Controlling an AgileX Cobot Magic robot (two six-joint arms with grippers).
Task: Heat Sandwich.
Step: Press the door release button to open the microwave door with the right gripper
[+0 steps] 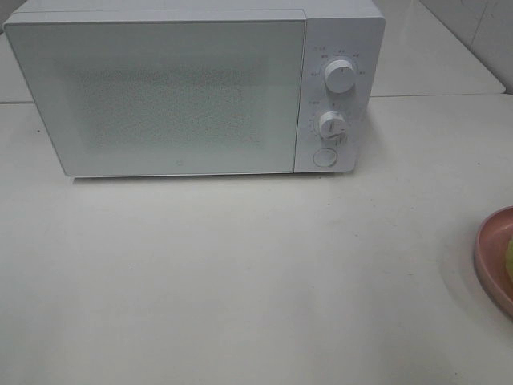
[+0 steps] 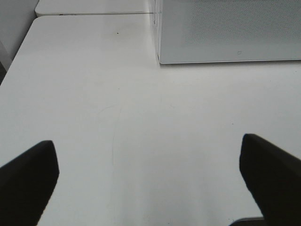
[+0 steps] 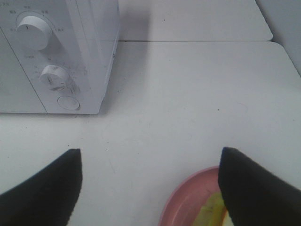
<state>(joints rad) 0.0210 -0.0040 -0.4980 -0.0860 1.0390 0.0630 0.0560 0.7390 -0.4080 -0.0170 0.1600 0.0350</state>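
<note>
The microwave [image 1: 176, 96] stood at 12 o'clock on the white table [image 1: 240, 281] with its door closed. Its upper knob [image 1: 341, 78], lower knob [image 1: 330, 124] and round button [image 1: 324, 157] ran down the panel on its 3 o'clock side. The pink plate [image 1: 490, 257] lay at about 4 o'clock in the high view, cut off by the frame edge and well apart from the microwave. The sandwich [image 3: 212, 207] rested on that plate; only a yellow-green strip of it showed, partly hidden by one dark finger. The right end effector [image 3: 150, 160] hung by the left rim of the plate, released, fingers spread wide and gripping nothing. The left end effector [image 2: 148, 155] was likewise released over bare table, near the microwave's front corner.
</note>
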